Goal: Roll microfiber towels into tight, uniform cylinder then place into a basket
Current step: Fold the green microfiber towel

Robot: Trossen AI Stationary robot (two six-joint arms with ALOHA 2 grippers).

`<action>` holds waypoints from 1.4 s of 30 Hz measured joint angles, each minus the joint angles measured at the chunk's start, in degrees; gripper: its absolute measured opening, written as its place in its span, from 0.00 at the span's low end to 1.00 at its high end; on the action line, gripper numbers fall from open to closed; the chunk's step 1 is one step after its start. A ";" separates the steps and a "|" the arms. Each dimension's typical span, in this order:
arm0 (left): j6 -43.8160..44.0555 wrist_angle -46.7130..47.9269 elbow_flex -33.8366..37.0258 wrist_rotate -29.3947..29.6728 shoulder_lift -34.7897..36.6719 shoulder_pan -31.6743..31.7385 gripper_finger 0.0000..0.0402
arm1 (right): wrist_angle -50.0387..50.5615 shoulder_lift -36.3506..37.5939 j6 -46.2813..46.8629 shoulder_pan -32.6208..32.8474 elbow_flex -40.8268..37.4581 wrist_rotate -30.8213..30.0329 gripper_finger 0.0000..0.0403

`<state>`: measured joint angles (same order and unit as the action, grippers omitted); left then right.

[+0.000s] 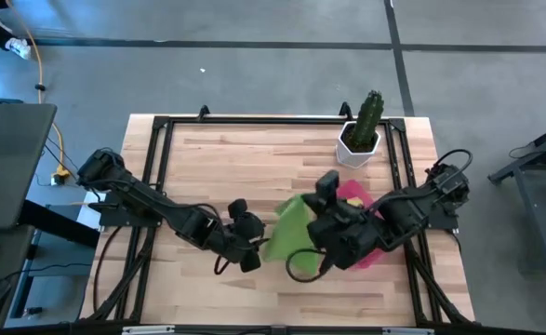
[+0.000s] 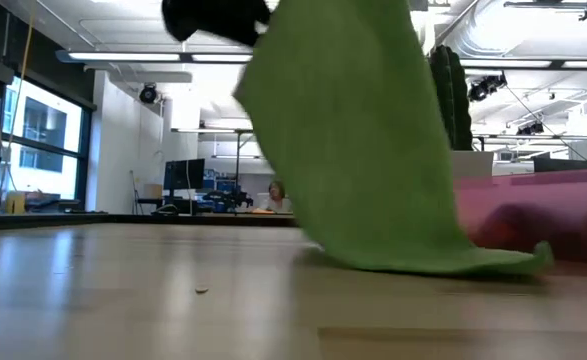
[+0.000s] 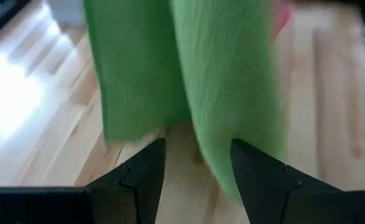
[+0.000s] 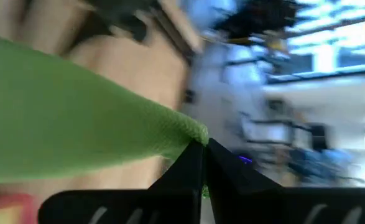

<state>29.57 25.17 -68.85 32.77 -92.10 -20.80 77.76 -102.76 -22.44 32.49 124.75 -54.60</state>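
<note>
High view: a lime green towel (image 1: 286,228) is held up by one corner in the right gripper (image 1: 321,194), jaws clamped together on the cloth, its lower edge trailing on the wooden surface (image 1: 226,167) just left of the pink basket (image 1: 356,194). The left gripper (image 1: 254,244) is seen close beside the hanging cloth, jaws apart. A potted cactus (image 1: 364,126) stands beyond the basket.

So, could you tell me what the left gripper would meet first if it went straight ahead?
Most likely the green towel: it hangs right ahead of the open left gripper, held up by the shut right gripper. How far off it hangs is unclear.
</note>
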 joint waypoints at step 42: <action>-36.23 -36.56 -0.04 -0.26 1.28 -5.35 0.43 | -0.12 -0.44 -16.97 -2.71 -0.04 9.48 0.00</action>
<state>-6.66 -11.39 -68.88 32.51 -90.83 -26.15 77.64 -103.20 -39.41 29.78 124.70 -45.12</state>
